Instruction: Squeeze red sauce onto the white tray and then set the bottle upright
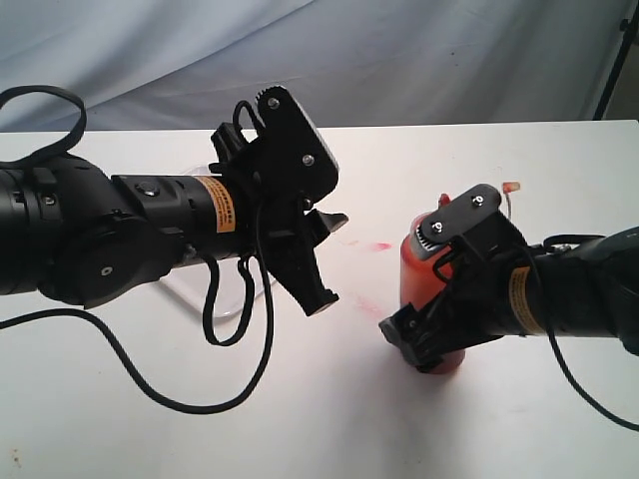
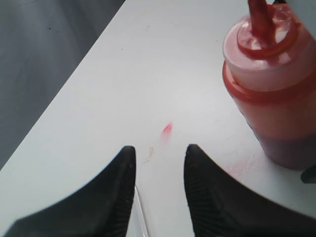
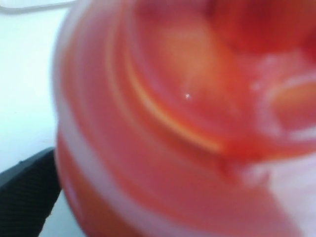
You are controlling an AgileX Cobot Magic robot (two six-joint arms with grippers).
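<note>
Grey-blue cloth hangs behind a white table point(image 1: 329, 419). On it the bottle point(image 1: 412, 267) point(image 2: 276, 89) stands upright, right of the middle, with its red nozzle point(image 2: 259, 19) pointing up and a small cap point(image 1: 512, 187) hanging off beside it. Dark red sauce point(image 2: 291, 145) fills its lower part; the plastic above looks paler orange-pink.

The tray point(image 1: 185, 292) lies to the left under the left arm, well apart from the bottle. Only a bit of its rim shows, so what it holds is hidden. Faint pinkish smears point(image 1: 376, 245) point(image 2: 167, 129) mark the table between the tray and the bottle.

The left arm reaches in level from the left. The left gripper point(image 1: 329, 259) point(image 2: 160, 148) hangs above the table with its fingers parted and nothing between them.

The right arm comes in low from the right. The right gripper point(image 1: 419, 334) straddles the bottle's lower body. The right wrist view is filled by the blurred bottle point(image 3: 163, 123), with one finger point(image 3: 27, 185) just beside it. Whether the jaws press the bottle or stand clear of it cannot be told.
</note>
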